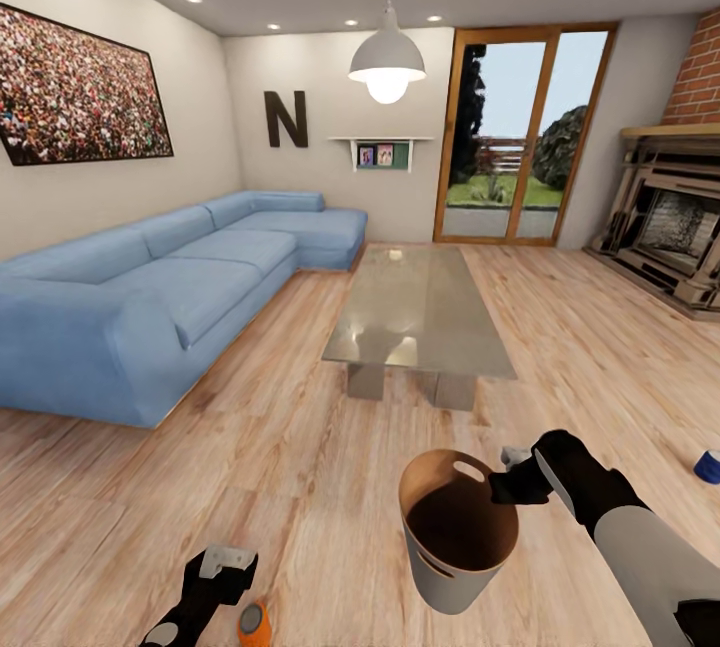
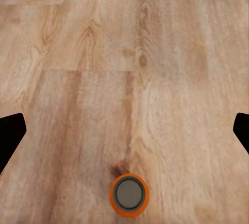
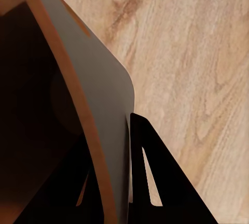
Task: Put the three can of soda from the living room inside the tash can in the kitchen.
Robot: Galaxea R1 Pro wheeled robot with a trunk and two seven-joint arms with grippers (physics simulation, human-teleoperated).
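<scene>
Right gripper (image 1: pixel 510 485) pinches the grey tapered bin's rim (image 1: pixel 500 517); left gripper (image 1: pixel 225 567) hangs spread, small orange soda can (image 1: pixel 254 623) upright at its five o'clock.

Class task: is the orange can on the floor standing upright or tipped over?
Upright. The left wrist view looks down on the orange can and shows its round grey top ringed in orange, on the wood floor.

Upright orange can (image 2: pixel 129 195) on wood floor (image 2: pixel 104 78)

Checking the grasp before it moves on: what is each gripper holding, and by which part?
The right gripper holds the bin by its rim, one finger inside, one outside. The left gripper is open, holding nothing, above an orange can.
</scene>
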